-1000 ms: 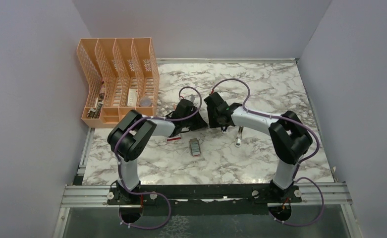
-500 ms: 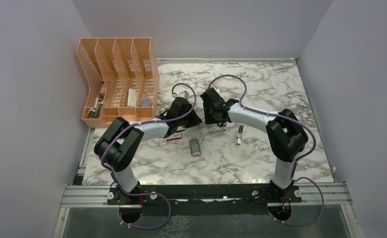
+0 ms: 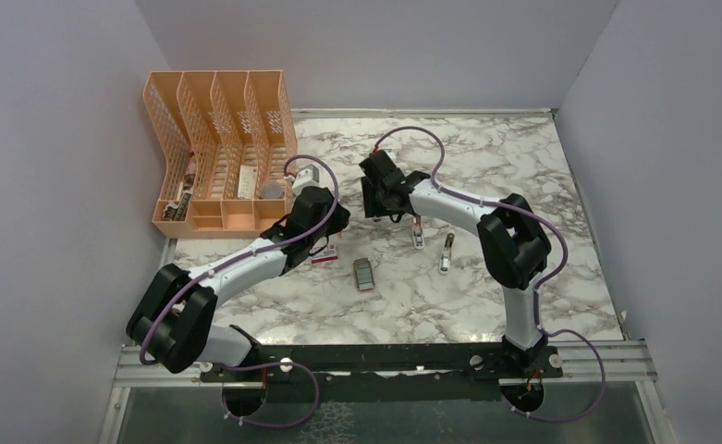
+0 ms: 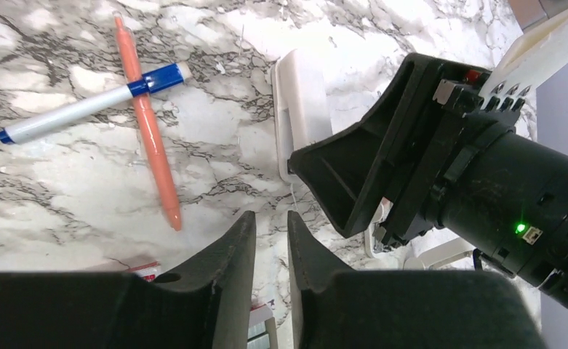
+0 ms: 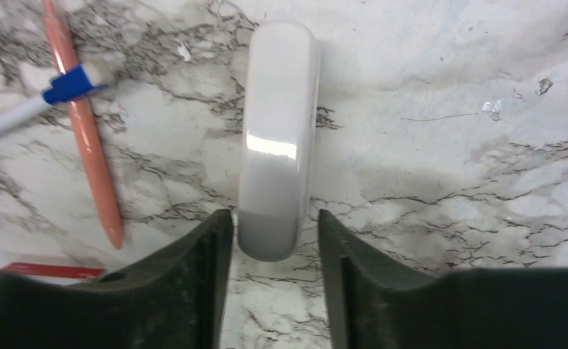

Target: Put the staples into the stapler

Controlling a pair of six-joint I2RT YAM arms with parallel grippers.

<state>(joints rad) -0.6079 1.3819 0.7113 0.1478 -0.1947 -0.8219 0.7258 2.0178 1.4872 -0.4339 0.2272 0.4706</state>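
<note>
The stapler, a slim white bar, lies flat on the marble. Its near end sits between the fingers of my right gripper, which is open with a gap on each side. In the left wrist view the stapler is half hidden behind my right gripper. The staples, a small grey block, lie near the table's middle and show low between the fingers in the left wrist view. My left gripper hovers behind them and to their left, slightly open and holding nothing. In the top view, left gripper and right gripper stand close together.
An orange pen and a white pen with a blue cap lie crossed to the stapler's left. A red-and-white box lies beside the staples. Two small white-and-silver pieces lie to the right. An orange file rack stands at the back left.
The left arm has stretched out and its gripper moved back and left. The right gripper moved back and left too, uncovering a small white piece. Both grippers' jaws opened a little.
</note>
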